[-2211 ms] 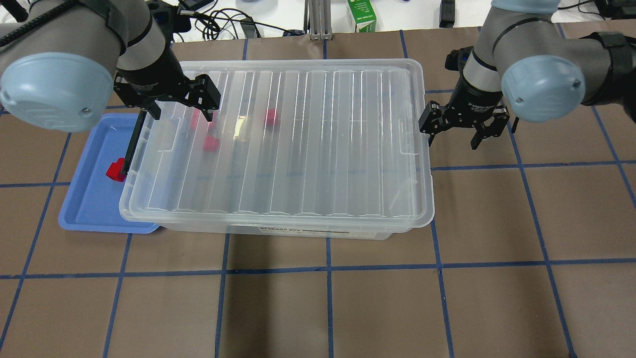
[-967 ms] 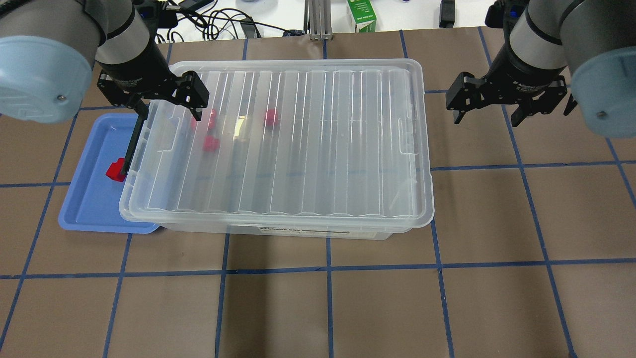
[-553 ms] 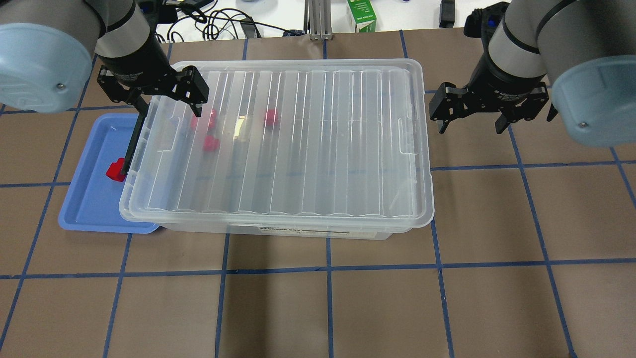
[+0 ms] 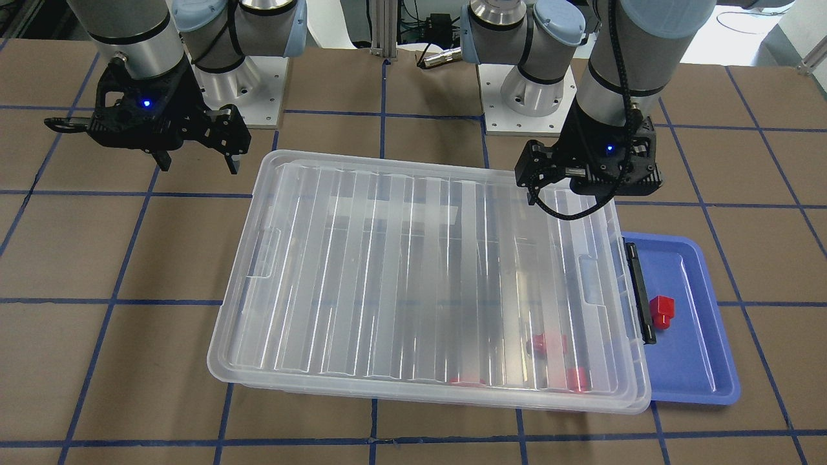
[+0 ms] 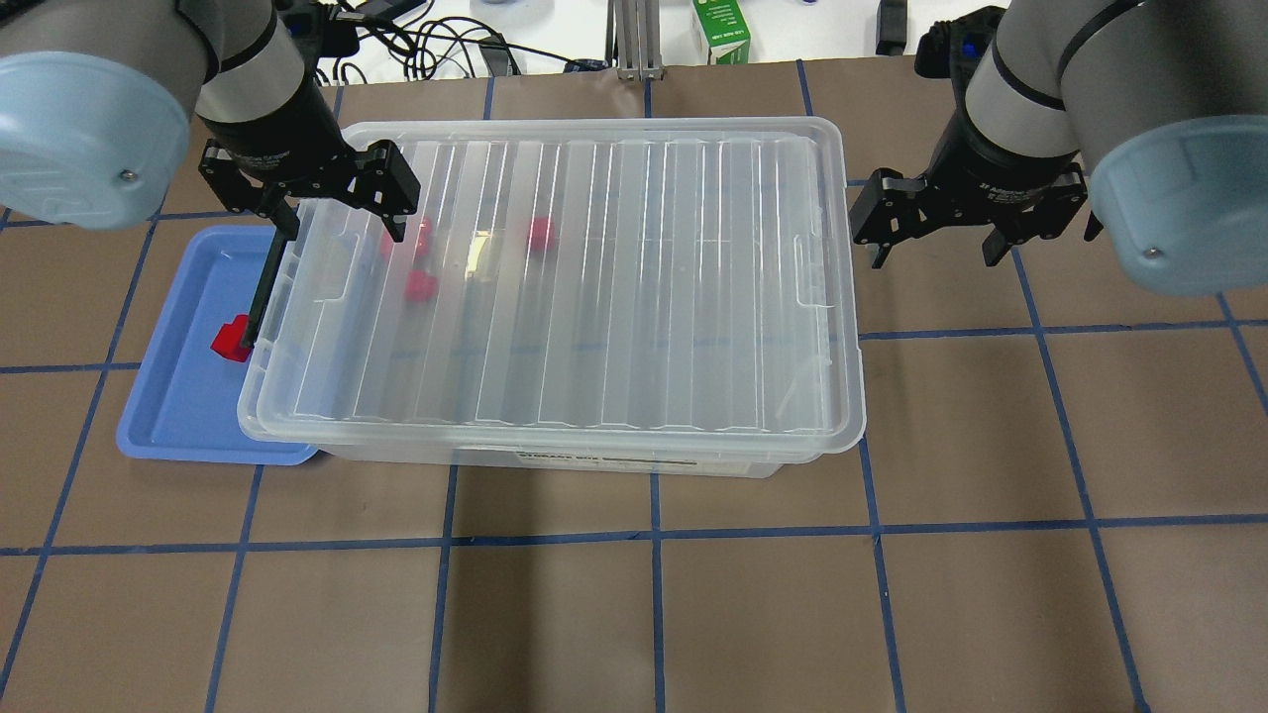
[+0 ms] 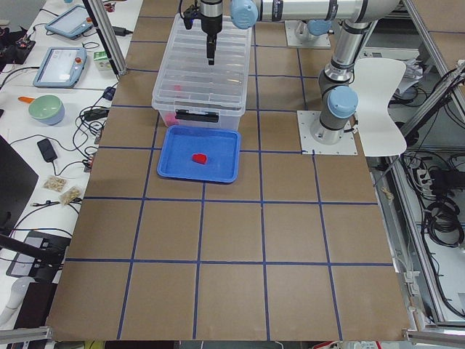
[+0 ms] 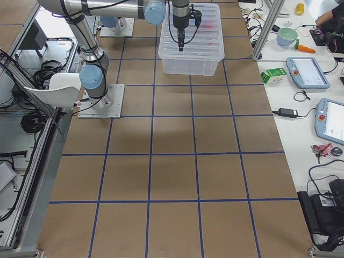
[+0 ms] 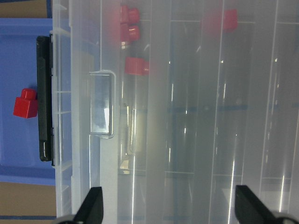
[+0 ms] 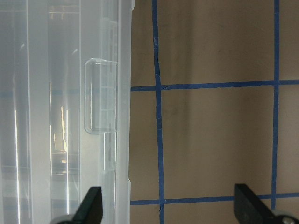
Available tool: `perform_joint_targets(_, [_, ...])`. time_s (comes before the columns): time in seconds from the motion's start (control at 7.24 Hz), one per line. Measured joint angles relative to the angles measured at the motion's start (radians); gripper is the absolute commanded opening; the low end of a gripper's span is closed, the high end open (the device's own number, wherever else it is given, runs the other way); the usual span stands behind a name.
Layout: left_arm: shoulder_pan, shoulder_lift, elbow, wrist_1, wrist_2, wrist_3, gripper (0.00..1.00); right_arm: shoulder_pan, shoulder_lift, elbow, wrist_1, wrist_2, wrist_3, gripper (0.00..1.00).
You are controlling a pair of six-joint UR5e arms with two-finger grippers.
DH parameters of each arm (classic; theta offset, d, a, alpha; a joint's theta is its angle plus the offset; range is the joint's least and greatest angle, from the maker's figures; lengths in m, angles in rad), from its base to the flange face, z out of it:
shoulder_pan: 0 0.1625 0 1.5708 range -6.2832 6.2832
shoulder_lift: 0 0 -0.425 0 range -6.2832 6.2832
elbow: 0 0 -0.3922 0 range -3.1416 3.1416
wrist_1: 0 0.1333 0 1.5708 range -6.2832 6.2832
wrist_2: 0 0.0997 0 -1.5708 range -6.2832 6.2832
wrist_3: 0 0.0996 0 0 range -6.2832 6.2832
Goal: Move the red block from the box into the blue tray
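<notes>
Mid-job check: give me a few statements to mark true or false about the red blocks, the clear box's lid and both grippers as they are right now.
1. A small bright-red plastic block lies in the shallow blue plastic tray. True.
2. The left gripper is shut on a red block. False: it is open and empty, above the end of the large clear plastic box nearest the tray.
3. The box's ribbed lid is off. False: it covers the box, and more red blocks show through it.
4. The right gripper is open, over the table beside the box's other end. True.
</notes>
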Motion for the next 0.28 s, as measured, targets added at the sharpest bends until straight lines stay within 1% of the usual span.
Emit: perform_joint_targets(0.28, [0.000, 0.001, -0.004, 0.000, -0.001, 0.000, 1.00, 0.000, 0.001, 0.001, -0.003, 0.001, -0.003, 1.00])
